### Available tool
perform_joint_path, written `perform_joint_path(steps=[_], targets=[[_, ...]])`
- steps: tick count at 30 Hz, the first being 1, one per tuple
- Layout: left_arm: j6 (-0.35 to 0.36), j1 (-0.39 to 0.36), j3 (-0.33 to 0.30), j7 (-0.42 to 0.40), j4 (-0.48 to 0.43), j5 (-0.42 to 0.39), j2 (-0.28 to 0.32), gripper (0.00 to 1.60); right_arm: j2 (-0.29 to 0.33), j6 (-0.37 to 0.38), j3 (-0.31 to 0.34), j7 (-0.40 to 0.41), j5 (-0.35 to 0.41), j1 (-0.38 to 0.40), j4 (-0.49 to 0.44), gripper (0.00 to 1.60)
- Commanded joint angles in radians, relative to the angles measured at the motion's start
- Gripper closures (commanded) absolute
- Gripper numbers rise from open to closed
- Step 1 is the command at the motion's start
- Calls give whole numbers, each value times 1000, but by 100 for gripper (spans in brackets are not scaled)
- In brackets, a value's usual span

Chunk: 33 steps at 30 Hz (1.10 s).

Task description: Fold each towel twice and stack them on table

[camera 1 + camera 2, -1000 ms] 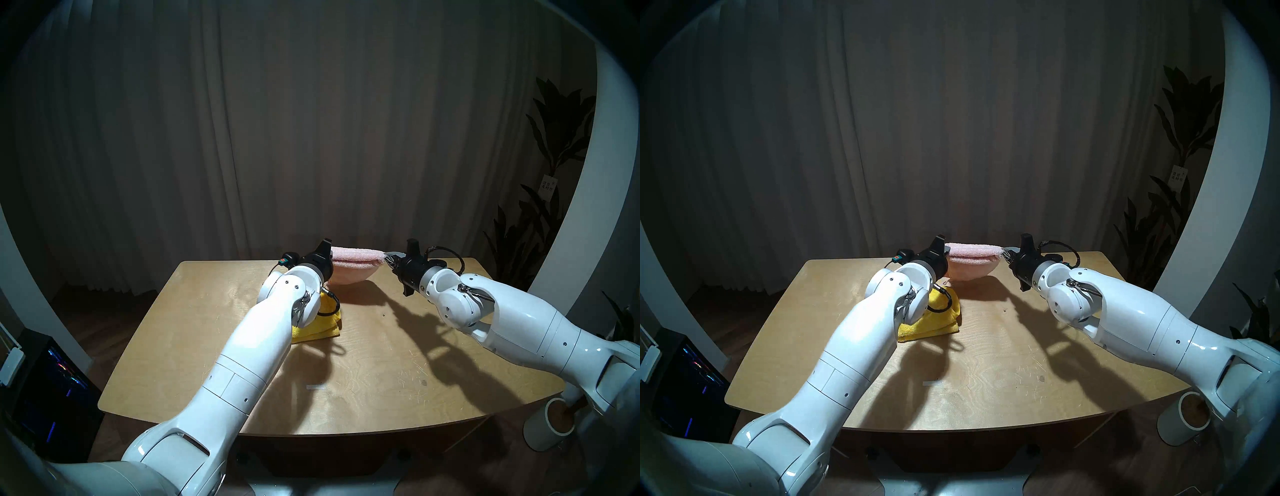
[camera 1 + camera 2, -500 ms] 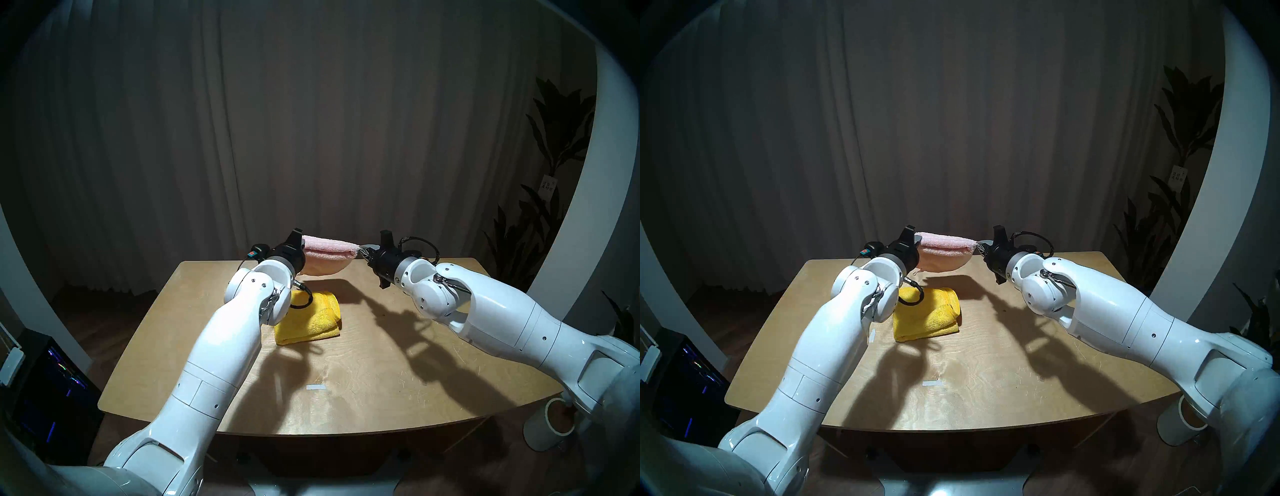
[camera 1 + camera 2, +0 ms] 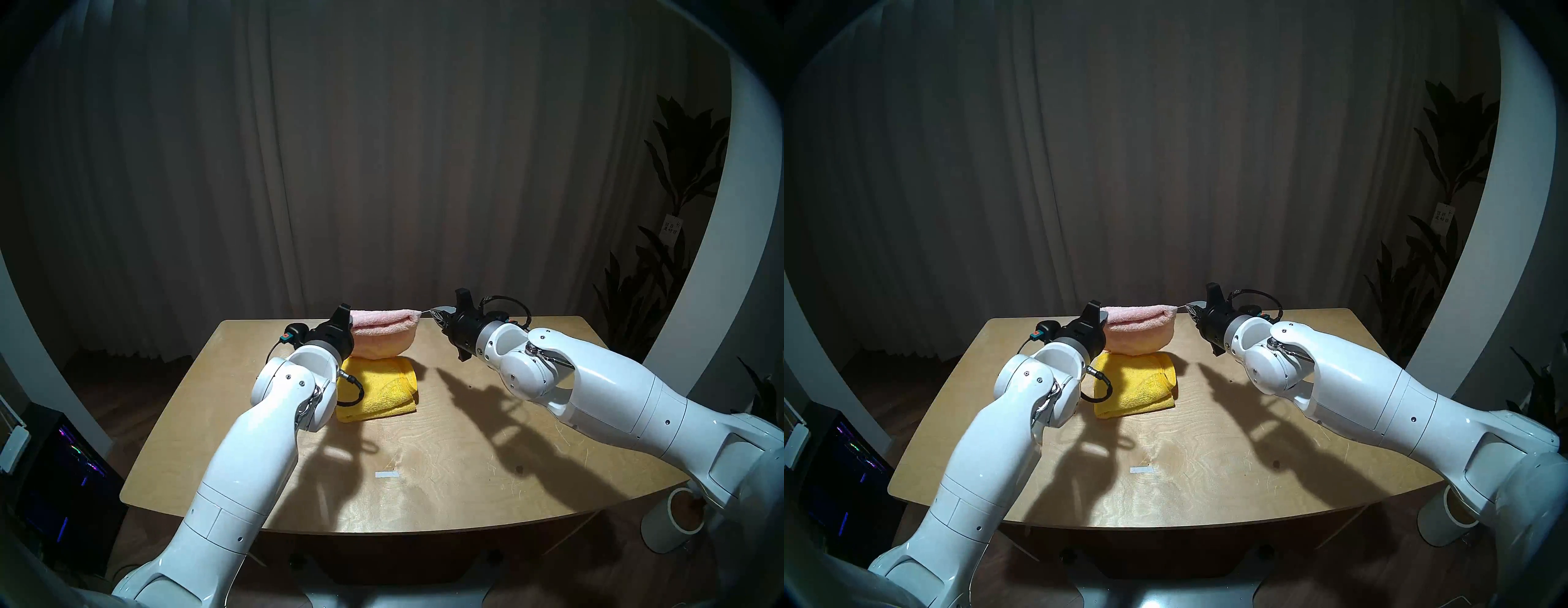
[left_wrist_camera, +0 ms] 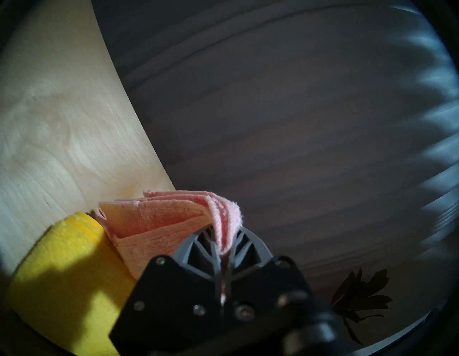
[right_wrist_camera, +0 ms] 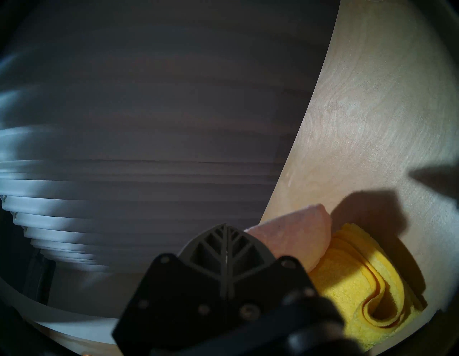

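A folded pink towel [image 3: 382,335] hangs stretched between my two grippers above the far part of the table [image 3: 445,446]. My left gripper [image 3: 351,319] is shut on its left end; the left wrist view shows the pink folds [image 4: 161,223] pinched between the fingers [image 4: 213,238]. My right gripper [image 3: 432,313] is shut, and only a thin strand joins its tips to the towel's right corner. The sagging underside meets the far edge of a folded yellow towel [image 3: 382,390] lying flat on the table. The right wrist view shows the pink towel [image 5: 293,238] beside the yellow towel [image 5: 347,286].
A white tape strip [image 3: 387,474] lies near the table's front. A white cylinder [image 3: 670,526] stands on the floor at the right. A dark box with coloured lights [image 3: 63,467] sits at the left. A plant [image 3: 662,254] stands against the grey curtain behind the table.
Both arms carried the pink towel to the left and brought it to the yellow towel's far edge. The towel's right corner now sits a little off the right fingertips.
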Motion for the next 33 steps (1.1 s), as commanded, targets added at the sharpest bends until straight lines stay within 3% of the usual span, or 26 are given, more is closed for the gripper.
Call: perform_joint_path(steps=[1,9,21,26,28,29,33], targets=[[2,1,-23,-26,-9,4,27,160,7,-9,4,5,-6,0,-29,160],[29,69,-9,-26,-42,-26,33,160,20,-31,-5,-22,-2,-9,-48,160],[50,48,-10,-24,-39,-72,21,160,12,-60,-42,-63,6,-42,-91,160],[54,69,-28,-15,-66,-97,26,160,-11,-83,-53,-118,30,-38,-72,160],[55,70,-32,-10,-72,-102,27,160,-28,-85,-50,-113,44,-43,-59,46],[56,70,-33,-8,-73,-102,27,160,-34,-89,-52,-110,40,-43,-56,0],[57,68,-35,-4,-74,-103,27,160,-58,-88,-28,-99,90,-52,-58,0]])
